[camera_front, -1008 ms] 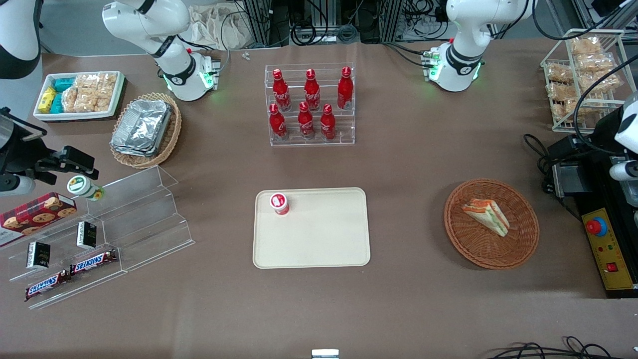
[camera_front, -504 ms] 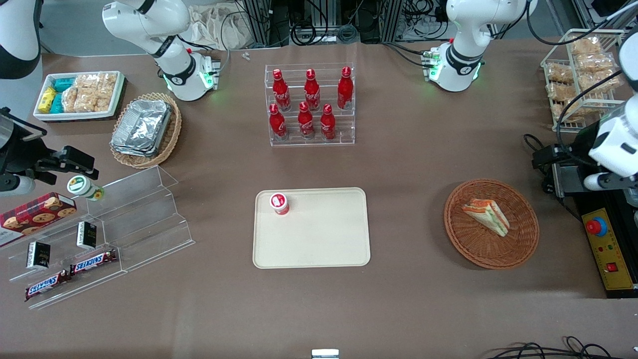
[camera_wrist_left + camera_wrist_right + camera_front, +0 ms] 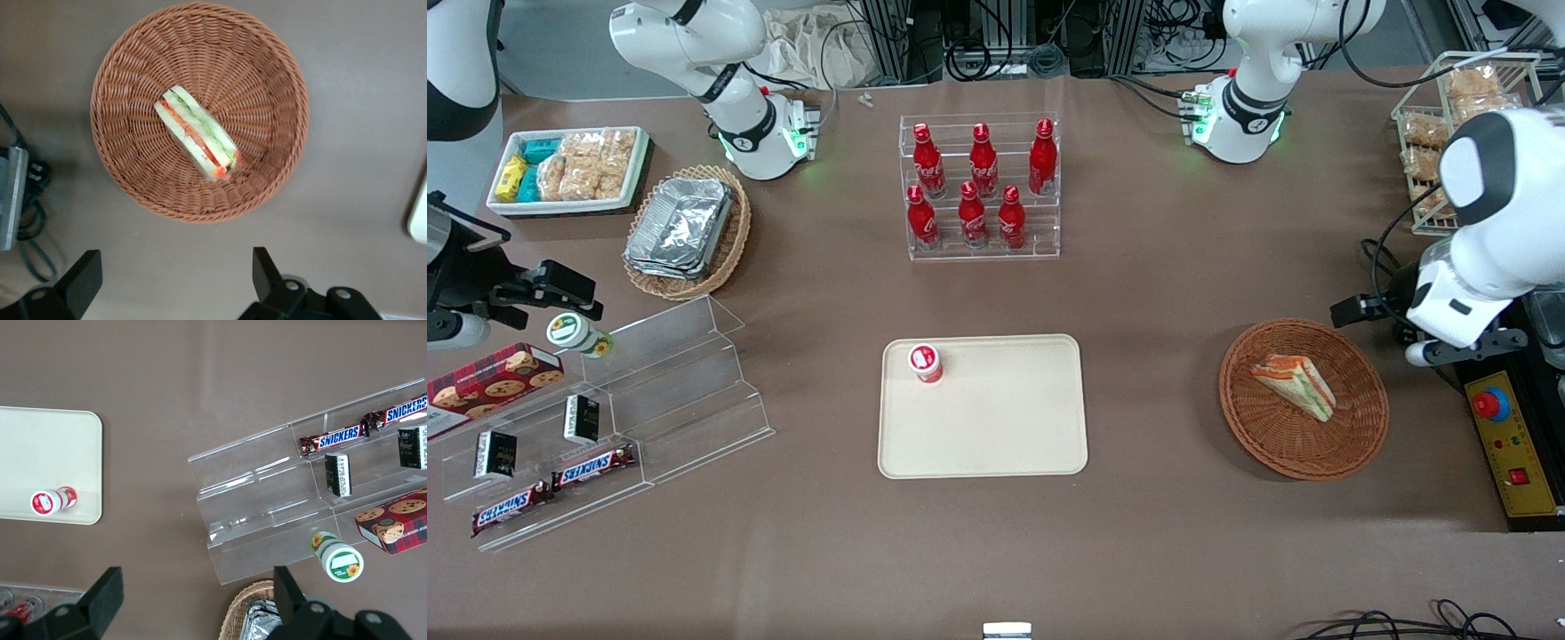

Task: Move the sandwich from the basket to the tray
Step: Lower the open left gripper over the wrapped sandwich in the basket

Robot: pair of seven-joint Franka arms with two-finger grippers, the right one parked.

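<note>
The table [image 3: 1183,551] is covered in brown material. With the basket as landmark: the tray [image 3: 996,436], cream-beige and rectangular, lies flat on the table well apart from the basket [image 3: 1258,444], toward the parked arm's end. 1 small red-labelled cup [image 3: 926,363] stands on the tray, at the corner away from the basket and farther from the front camera. The basket is round, reddish-brown wicker, and sits on the table toward the working arm's end. The sandwich [image 3: 1295,386] lies inside the basket near its middle, resting on the weave, wrapped in clear film with orange, red and green layers showing along its cut face. 1 sandwich only is seen in the basket.

The gripper [image 3: 170,283] hangs above the table just outside the basket rim; it appears to be on the side toward the working arm's end, though the front view hides most of it under the arm. Its 2 fingers [image 3: 80,283] are spread wide apart and grasp nothing. No finger touches the basket or the sandwich.
</note>
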